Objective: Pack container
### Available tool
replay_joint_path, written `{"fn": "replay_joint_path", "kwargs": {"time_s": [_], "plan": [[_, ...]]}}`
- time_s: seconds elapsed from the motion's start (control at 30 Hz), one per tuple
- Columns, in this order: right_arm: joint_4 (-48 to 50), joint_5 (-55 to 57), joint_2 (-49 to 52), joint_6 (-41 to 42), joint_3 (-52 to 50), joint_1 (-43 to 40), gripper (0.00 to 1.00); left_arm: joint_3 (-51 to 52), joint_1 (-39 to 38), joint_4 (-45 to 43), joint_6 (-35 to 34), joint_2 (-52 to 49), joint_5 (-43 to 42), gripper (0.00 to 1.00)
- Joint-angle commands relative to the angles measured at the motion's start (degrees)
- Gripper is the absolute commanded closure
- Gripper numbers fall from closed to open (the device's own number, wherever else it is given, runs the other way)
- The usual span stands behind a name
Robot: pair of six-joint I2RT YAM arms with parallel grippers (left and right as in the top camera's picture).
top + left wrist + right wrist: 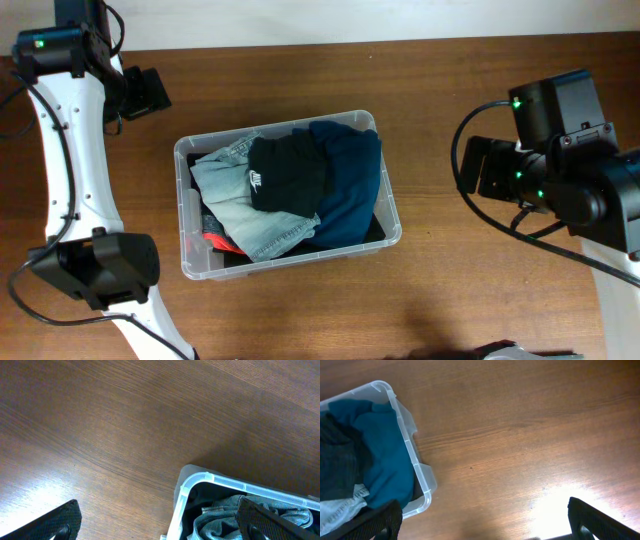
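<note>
Left gripper (147,92): jaws spread wide and holding nothing. It hangs over bare table (450,70), just off the tub's far-left corner.
Left wrist view: one dark finger (60,521) over wood, the other (262,519) above the denim inside that corner.
Container (281,123): mid-table between the two arms, upright, with no lid in sight.
Contents, left to right: a red-orange scrap (213,240) low against the left wall, pale denim jeans (232,190), a black garment with a white logo (288,175) on top, and a teal garment (352,180) filling the right side.
Right gripper (487,166): also wide open and empty, well clear of the tub's right wall.
Progress: looks nearly done — clothes are heaped about to the rim and no loose garment lies on the table in any view.
Left to do: probably only pressing the pile flatter. I cannot tell whether more items wait out of frame.
</note>
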State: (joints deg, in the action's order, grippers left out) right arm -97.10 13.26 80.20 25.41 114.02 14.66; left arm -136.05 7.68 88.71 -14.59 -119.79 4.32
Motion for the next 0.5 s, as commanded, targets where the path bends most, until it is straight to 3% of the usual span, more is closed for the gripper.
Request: {"fn": "replay_joint_path", "kwargs": {"time_s": [0.0, 0.47], "plan": [[-0.2, 0.7, 0.2, -4.0, -0.3, -0.5, 0.01, 0.2, 0.3, 0.0, -0.6, 0.5, -0.4, 0.01], [0.2, 4.3, -1.9, -4.2, -3.7, -0.5, 0.01, 0.2, 0.3, 0.0, -0.6, 0.5, -0.4, 0.01]]}}
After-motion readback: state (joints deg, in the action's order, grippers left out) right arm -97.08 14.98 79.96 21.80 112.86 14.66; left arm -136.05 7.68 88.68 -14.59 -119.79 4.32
